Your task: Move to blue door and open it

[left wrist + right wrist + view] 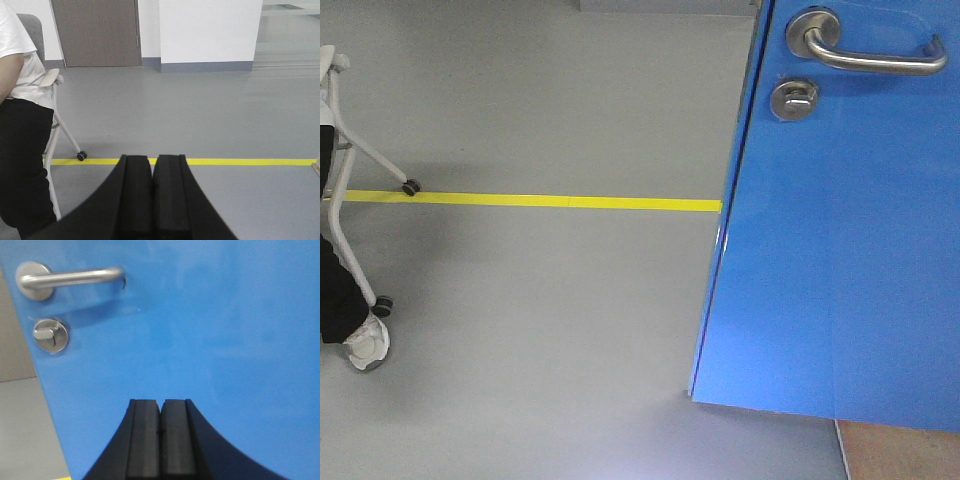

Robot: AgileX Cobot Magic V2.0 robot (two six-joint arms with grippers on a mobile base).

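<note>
r gripper pads pressed together, nothing held, facing blue door close up. l gripper likewise closed, empty, pointed at grey floor w/ yellow tape line. door fills right of front view. likely heavy, stiff, glossy-slick panel; best grab pt: lever handle, smooth brushed-metal bar, round thumb-turn below it.

left fingers: black, flat, curved flanks | right fingers: same
</note>
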